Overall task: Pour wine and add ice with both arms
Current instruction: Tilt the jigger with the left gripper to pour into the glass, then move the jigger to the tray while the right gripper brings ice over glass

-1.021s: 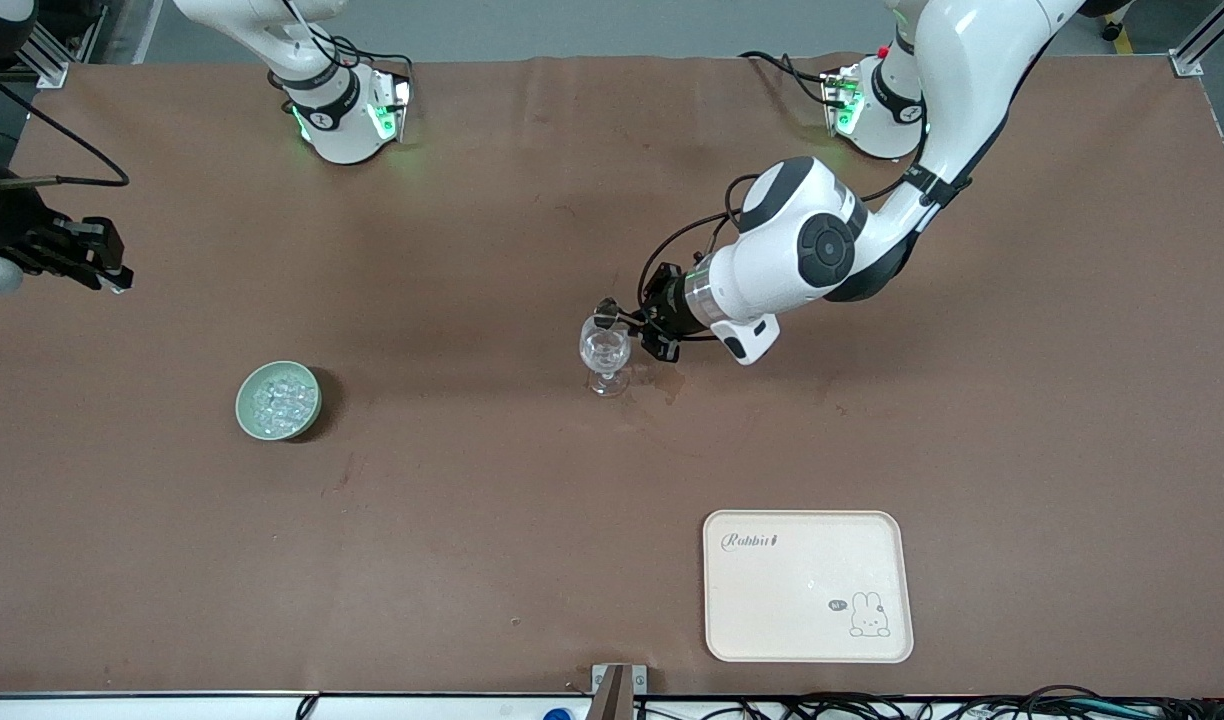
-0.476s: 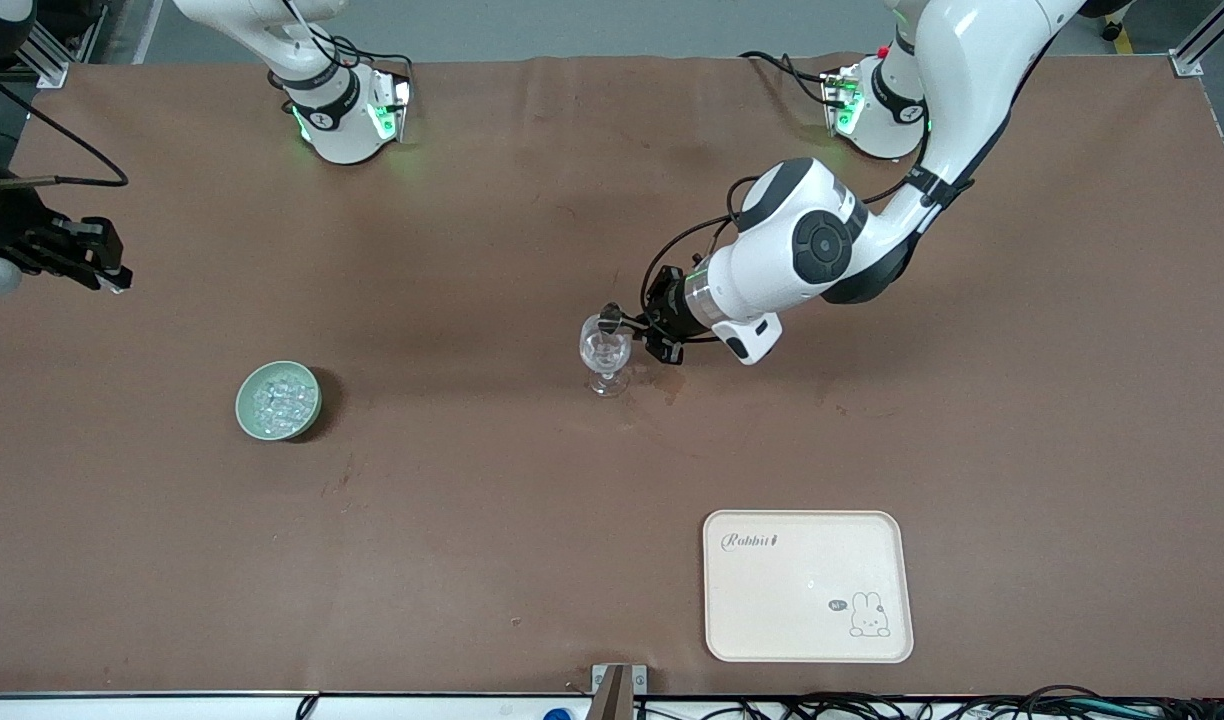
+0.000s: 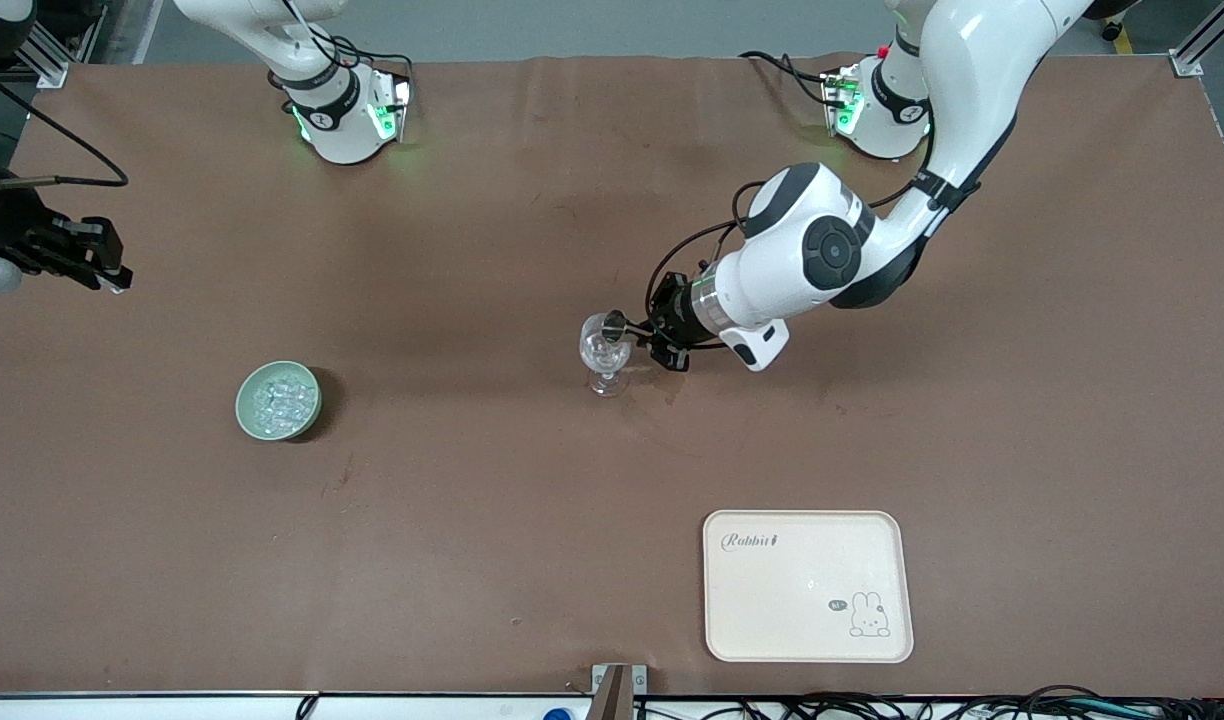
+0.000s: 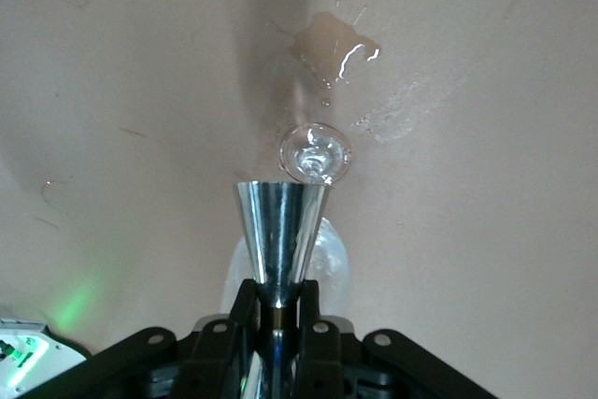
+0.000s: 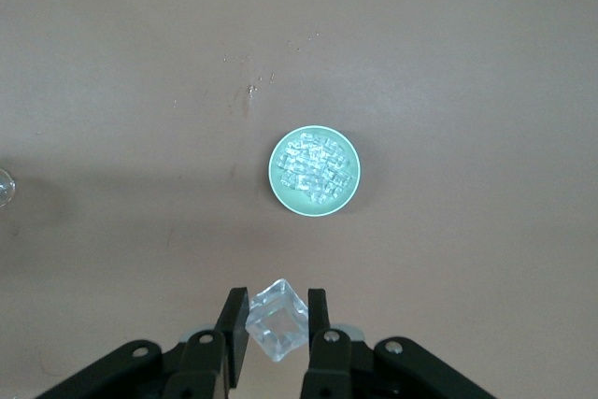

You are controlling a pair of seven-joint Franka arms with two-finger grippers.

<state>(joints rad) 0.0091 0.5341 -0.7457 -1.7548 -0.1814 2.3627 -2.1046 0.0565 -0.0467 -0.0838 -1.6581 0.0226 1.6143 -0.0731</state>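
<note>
My left gripper [image 3: 640, 328] is shut on the waist of a steel jigger [image 3: 618, 322] and holds it tipped over the rim of the clear stemmed glass [image 3: 605, 358] at the table's middle. The left wrist view shows the gripper [image 4: 278, 298], the jigger [image 4: 280, 226] and the glass's foot [image 4: 315, 153]. My right gripper [image 3: 97, 268] hangs over the right arm's end of the table. In the right wrist view it [image 5: 277, 304] is shut on one clear ice cube [image 5: 277, 322]. The pale green bowl [image 3: 244, 405] holds a heap of ice [image 3: 282, 398]; both also show in the right wrist view [image 5: 314, 172].
A wet patch [image 3: 669, 380] lies on the brown table beside the glass, also in the left wrist view [image 4: 332, 44]. A cream tray [image 3: 807, 585] with a rabbit drawing lies near the front camera's edge, toward the left arm's end.
My left arm's wrist has shifted slightly with the jigger, which stays at the glass's rim. The right arm has not moved.
</note>
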